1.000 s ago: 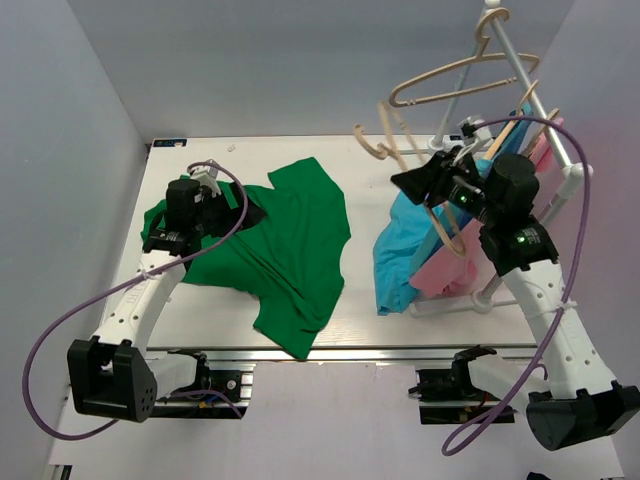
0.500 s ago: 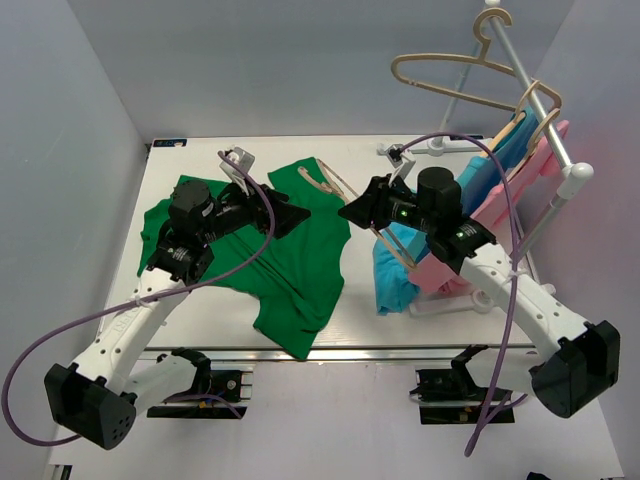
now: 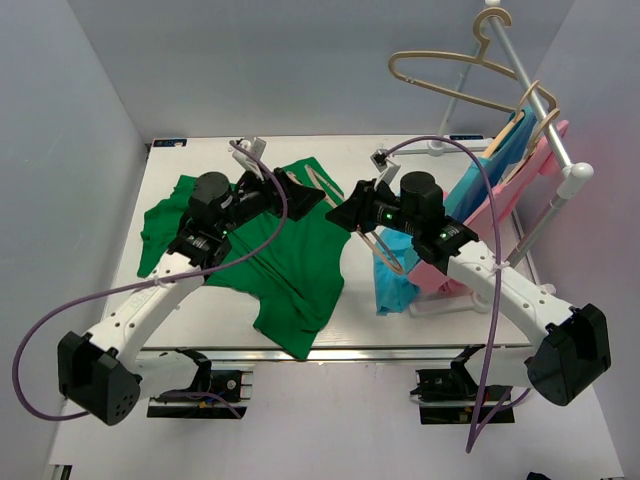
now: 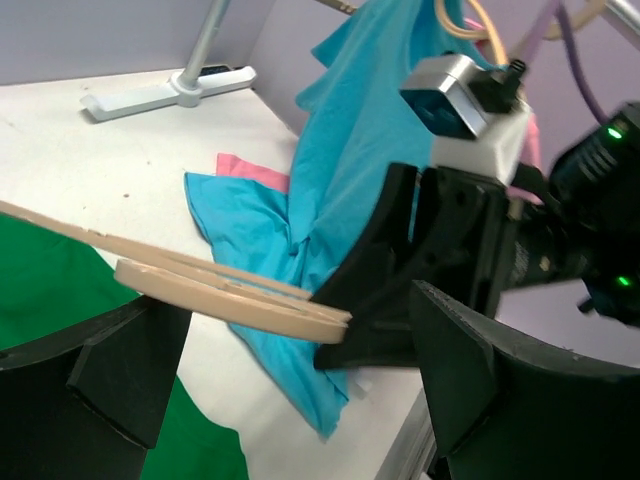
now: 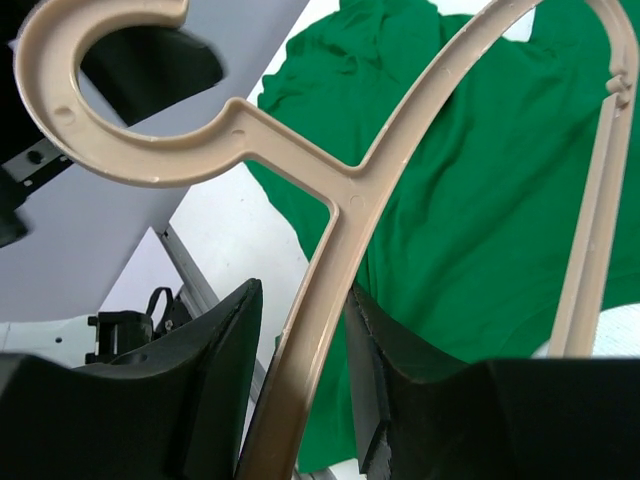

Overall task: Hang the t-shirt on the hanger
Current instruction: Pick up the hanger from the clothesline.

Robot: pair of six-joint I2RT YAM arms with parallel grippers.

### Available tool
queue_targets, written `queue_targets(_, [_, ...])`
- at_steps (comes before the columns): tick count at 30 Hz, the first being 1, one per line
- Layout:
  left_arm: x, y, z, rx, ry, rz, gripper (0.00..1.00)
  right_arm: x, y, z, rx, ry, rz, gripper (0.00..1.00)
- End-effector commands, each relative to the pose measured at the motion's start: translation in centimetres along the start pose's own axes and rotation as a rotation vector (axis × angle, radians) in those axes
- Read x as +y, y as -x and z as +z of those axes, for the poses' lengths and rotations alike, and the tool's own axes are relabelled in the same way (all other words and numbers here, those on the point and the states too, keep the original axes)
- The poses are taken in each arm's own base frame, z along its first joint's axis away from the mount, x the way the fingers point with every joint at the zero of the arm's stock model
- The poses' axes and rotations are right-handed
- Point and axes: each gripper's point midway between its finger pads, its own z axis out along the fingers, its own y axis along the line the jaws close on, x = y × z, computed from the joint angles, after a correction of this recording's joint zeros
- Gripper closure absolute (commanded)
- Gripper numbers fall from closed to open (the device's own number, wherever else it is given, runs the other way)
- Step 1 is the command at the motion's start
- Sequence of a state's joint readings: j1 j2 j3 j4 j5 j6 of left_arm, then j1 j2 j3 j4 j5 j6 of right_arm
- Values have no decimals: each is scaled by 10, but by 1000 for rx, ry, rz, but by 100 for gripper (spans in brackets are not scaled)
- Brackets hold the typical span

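The right gripper (image 5: 305, 390) pinches the hanger (image 5: 330, 190) above the t-shirt (image 3: 290, 265). The left gripper (image 3: 298, 203), fingers spread wide, sits near its tip.

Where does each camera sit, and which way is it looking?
Top external: above and behind, looking down on table and t-shirt; both arms show.
Left wrist: on the left arm, facing the right gripper; own fingers at the bottom.
Right wrist: on the right arm, facing down at the t-shirt; own fingers below.
Both wrist views share the hanger.
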State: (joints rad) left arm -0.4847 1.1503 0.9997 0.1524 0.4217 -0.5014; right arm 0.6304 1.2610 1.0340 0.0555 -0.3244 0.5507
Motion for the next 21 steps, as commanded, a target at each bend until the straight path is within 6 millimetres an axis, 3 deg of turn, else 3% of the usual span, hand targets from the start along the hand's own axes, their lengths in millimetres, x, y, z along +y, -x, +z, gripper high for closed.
queue_targets(1, [-4,26,10,-84,31,-10,2,14,12,3,-48,50,-32,100])
queue_targets(4, [4,28,15,-109,89,-21,6,16,7,4,-33,65,-57,100])
queue_targets(8, [7,29,16,-135,112,-26,34,11,-4,6,-3,46,-67,100])
queue_targets(17, [9,28,17,-135,138,-17,71,1,-27,17,75,17,-95,100])
queue_targets(19, [10,28,17,-140,143,-16,86,4,-30,21,90,28,-110,100])
queue_targets(21, [11,28,17,-139,151,-13,99,8,-34,24,115,34,-163,92])
